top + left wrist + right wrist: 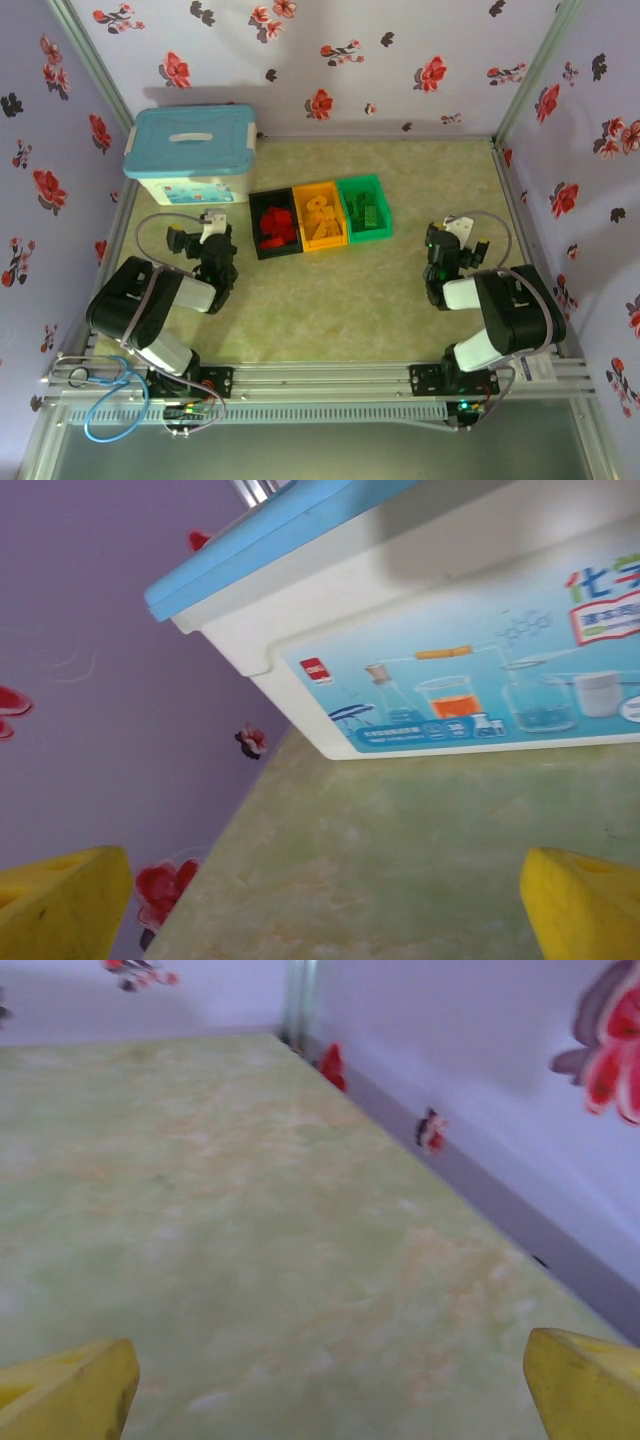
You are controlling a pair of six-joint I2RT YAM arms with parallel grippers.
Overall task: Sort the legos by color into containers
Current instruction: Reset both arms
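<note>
Three small bins stand side by side at the table's middle back. The black bin point(254, 212) holds red legos point(275, 227), the orange bin point(335, 226) holds orange-yellow legos point(319, 214), and the green bin point(381, 199) holds green legos point(364, 210). My left gripper point(207, 238) moves above the table at the left, in front of the white box, open with bare table between its yellow fingers point(60, 900). My right gripper point(452, 243) moves above the table at the right, open, its yellow fingertips point(585, 1385) wide apart over bare table.
A large white box with a light-blue lid point(192, 155) stands at the back left, close ahead of my left gripper, its printed side point(470, 695) large in the left wrist view. Flowered walls point(330, 50) enclose the green table point(330, 300) on three sides.
</note>
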